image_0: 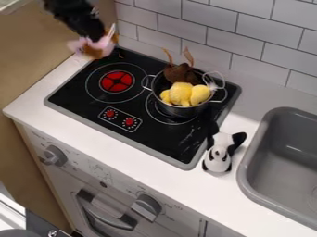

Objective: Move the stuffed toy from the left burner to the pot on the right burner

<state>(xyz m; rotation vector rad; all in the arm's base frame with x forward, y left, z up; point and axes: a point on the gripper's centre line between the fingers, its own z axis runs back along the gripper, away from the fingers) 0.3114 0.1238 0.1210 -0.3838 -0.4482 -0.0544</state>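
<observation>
The claw (pixel 98 39) hangs over the back left corner of the counter (pixel 46 96), pinching the stuffed toy (pixel 93 48), a pink and brown one whose shape is blurred. The toy is off the left burner (pixel 117 81), up behind it, and well apart from the pot (pixel 186 111).

Next outward is the black stove top (pixel 80 109), set into the counter. Its left burner has a red centre, and two red knobs (pixel 110 113) sit near its front edge. The pot stands on the right burner (pixel 162 115). In it are yellow soft things (pixel 180 94) toward the front, a brown toy (pixel 178 73) with two long thin parts sticking up at the back, and something white and wispy (pixel 214 82) at the right rim.

A black and white toy (pixel 218 157) is on the counter by the front right corner of the stove top, between it and the grey sink (pixel 246 162) toward the right edge. White tiles (pixel 252 41) line the back.
</observation>
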